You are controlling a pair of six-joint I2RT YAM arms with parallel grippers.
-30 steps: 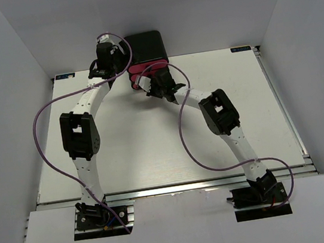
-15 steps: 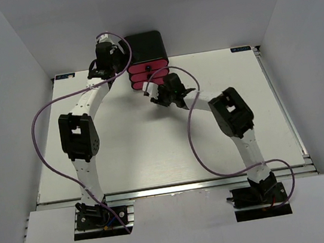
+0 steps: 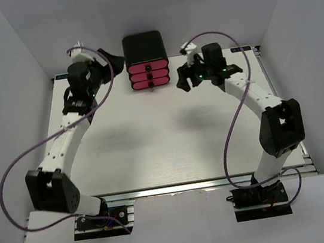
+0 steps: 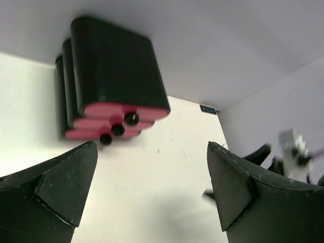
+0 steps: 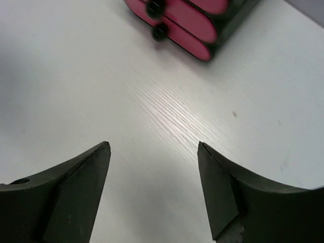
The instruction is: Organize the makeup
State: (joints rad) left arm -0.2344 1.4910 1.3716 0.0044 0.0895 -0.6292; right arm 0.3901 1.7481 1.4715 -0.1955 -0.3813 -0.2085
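- Two grippers hang with jaws wide apart and hold nothing: the left gripper (image 4: 152,152) and the right gripper (image 5: 153,152).
- No makeup shows in any view, so I cannot tell where it is. It may be inside the drawers.
- Between the grippers stands the black plastic box with three pink drawers (image 3: 144,48), all pushed in, at the far edge of the white table (image 3: 152,141).
- Its drawer fronts run long from side to side and face the arm bases, each with one of the small black knobs (image 5: 158,32).
- I think the right gripper is better placed, just beside the front right corner. The left one is up by the back left side.
- Lots of open table lies in front for pulling drawers out. The grey wall (image 3: 146,9) is close behind.
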